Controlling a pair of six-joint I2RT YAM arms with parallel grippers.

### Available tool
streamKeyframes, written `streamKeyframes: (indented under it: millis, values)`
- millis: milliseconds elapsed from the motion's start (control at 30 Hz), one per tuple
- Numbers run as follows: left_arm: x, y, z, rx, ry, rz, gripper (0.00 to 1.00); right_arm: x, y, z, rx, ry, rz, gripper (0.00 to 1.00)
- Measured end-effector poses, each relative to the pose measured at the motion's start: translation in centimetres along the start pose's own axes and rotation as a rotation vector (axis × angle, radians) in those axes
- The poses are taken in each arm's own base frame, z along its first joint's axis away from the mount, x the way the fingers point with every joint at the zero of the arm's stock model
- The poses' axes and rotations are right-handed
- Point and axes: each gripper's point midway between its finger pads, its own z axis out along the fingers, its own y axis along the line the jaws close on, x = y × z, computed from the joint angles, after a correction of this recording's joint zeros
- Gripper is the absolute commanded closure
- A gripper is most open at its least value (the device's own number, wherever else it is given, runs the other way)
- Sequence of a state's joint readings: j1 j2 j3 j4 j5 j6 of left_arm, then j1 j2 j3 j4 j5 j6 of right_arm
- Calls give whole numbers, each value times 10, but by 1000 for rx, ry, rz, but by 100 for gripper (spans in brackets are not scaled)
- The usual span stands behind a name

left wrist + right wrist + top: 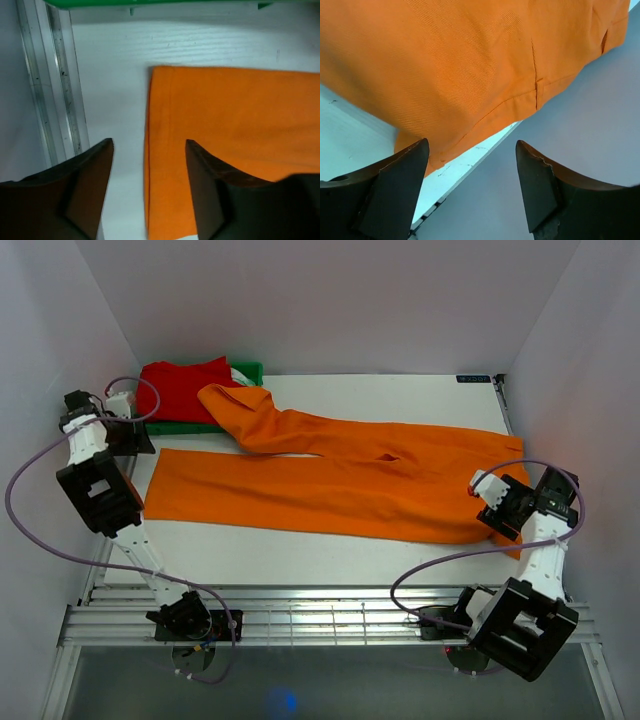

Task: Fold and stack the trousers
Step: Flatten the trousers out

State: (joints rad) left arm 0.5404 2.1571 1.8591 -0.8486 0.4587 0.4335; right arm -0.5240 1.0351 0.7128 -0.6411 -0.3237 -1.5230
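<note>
Orange trousers lie spread across the white table, waistband at the right, legs to the left; the far leg's end is crumpled by a folded pile. My left gripper is open above the near leg's hem, which lies between its fingers in the left wrist view. My right gripper is open and empty over the waistband edge at the table's right edge. A folded red garment lies on a green plastic tray at the back left.
A metal rail runs along the table's left edge. White walls enclose the table on three sides; the right wall is close to my right gripper. A slatted rack lies along the near edge between the arm bases.
</note>
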Motion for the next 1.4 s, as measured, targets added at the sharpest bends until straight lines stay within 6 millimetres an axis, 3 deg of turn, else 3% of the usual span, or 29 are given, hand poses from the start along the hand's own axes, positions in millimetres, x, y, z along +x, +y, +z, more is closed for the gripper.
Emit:
streamKeyframes:
  millis: [67,100,200,267,333,400,500,633,767,900,1067,1333,1400]
  values:
    - [5,-7,-11,5,0,21,25,4,-10,-4,-7,23,43,25]
    - [8,-12,-21,7,-3,36,25,6,-22,-8,-3,31,74,30]
    - [14,-34,-58,9,-33,121,28,12,-75,-22,18,43,178,45]
    - [20,-51,-82,12,-57,187,30,14,-111,-28,42,38,232,50]
    - [34,-67,-95,23,-61,239,31,15,-125,-26,33,29,292,54]
    - [55,-77,-95,41,-38,261,34,15,-113,-17,-22,31,357,55]
    - [88,-84,-73,90,39,254,37,15,-76,2,-136,54,438,56]
    - [131,-83,-35,127,154,231,41,15,-28,23,-260,114,511,57]
    - [165,-79,-18,111,230,250,47,18,2,40,-325,183,537,58]
    - [171,-74,-21,57,208,313,49,26,14,51,-327,244,522,60]
    - [192,-70,-36,-1,224,365,52,47,20,63,-313,326,487,61]
    - [254,-83,-78,-25,371,398,54,66,29,60,-278,388,354,63]
    - [264,-88,-86,-15,402,401,48,70,32,55,-264,400,310,63]
